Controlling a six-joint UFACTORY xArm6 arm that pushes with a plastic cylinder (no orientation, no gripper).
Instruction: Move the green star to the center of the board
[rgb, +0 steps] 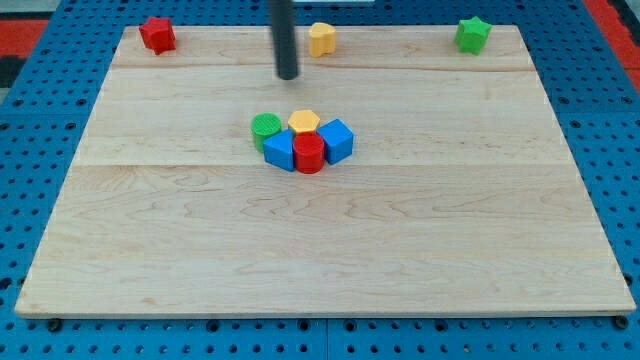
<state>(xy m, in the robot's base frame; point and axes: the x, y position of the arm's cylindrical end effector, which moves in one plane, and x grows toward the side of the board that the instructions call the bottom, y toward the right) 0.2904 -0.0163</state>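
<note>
Star (473, 34) top right; cluster (303, 141) at board (330, 250) centre.

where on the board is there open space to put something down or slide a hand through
The whole stretch from the middle cluster to the board's bottom edge is bare, as are both sides of the cluster. It is crowded at the cluster around the red cylinder. Along the top: red star, yellow block, green star, and my tip.

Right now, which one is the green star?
Find the wooden board and its far edge at the view's top. The green star sits alone in the top right corner. The other green block is round and huddles in the middle cluster.
</note>
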